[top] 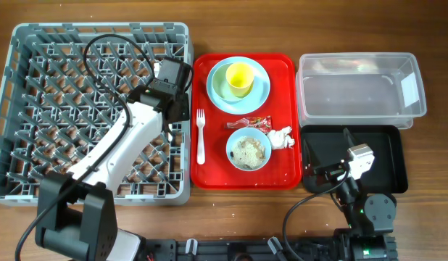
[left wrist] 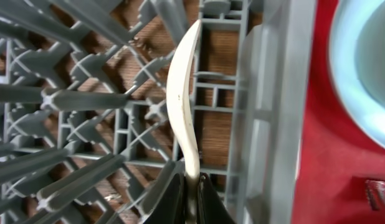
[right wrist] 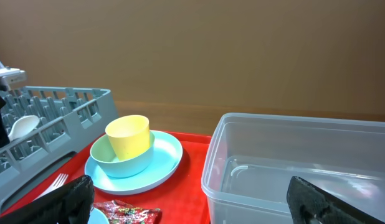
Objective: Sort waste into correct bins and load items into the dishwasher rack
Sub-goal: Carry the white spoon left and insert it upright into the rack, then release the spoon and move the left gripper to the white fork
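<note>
the spoon (left wrist: 183,93) is clamped by its handle in the left gripper (left wrist: 191,194), low over the rack (top: 101,29) near its right edge. the fork (top: 201,138), cup (top: 239,78), wrapper (top: 247,123) and the rest are not yet off the tray (top: 282,72). the right gripper (right wrist: 192,205) is spread wide, empty.

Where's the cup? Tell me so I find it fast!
Find the red tray beside the grey rack. On its blue plate sits a green bowl, with the cup inside. It's the only yellow thing there.

Bright, even light; soft shadows
</note>
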`<action>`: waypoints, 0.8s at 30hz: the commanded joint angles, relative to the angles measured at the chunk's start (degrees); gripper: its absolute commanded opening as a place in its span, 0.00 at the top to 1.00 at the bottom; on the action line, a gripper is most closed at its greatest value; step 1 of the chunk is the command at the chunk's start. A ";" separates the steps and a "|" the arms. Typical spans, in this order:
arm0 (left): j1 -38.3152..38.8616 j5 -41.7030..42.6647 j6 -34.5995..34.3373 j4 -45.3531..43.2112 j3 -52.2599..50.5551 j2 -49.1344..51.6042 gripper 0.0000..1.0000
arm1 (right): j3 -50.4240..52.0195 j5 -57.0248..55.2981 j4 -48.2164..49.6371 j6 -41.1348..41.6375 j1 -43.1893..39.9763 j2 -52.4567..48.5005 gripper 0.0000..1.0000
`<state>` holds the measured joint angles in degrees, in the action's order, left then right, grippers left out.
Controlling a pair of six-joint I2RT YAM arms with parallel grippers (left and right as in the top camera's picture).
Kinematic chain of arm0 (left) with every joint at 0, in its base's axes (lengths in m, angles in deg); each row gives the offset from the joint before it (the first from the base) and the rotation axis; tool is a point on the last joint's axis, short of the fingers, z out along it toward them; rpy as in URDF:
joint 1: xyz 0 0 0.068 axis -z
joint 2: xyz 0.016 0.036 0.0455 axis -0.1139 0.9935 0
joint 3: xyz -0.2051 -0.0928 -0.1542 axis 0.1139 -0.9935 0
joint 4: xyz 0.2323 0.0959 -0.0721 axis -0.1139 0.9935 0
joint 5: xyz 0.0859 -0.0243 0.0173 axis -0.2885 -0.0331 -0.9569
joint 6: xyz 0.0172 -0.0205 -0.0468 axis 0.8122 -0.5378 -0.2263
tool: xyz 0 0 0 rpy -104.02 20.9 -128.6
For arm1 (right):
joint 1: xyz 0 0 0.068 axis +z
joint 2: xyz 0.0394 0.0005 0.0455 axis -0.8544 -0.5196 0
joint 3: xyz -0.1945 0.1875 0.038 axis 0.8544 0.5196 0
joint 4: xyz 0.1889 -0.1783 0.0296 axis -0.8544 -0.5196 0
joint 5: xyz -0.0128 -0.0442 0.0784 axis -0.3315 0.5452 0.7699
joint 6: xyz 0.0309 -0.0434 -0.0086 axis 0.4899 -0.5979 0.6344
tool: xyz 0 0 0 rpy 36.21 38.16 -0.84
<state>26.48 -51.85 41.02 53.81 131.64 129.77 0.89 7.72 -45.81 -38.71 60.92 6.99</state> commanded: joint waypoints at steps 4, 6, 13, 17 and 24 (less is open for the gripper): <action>-0.48 1.62 -0.37 -0.50 0.24 0.48 0.82 | 0.07 0.13 0.31 -0.20 0.07 -0.07 0.00; -0.48 1.64 -0.39 -0.50 0.24 0.48 0.71 | 0.07 0.13 0.31 -0.17 0.07 -0.07 0.00; -0.48 -2.08 -0.37 -1.07 0.98 -0.63 0.66 | 0.07 0.13 0.31 -0.17 0.07 -0.07 0.00; -0.48 -2.69 -0.37 -1.01 1.27 -3.43 0.64 | 0.07 0.15 0.31 -0.17 0.07 -0.07 0.00; 0.15 3.21 -0.42 0.22 1.27 -9.77 0.83 | 0.07 0.13 0.31 -0.17 0.09 -0.07 0.00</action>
<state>26.33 -52.96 40.78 53.50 131.64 123.96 0.89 7.72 -45.81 -38.71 60.92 6.99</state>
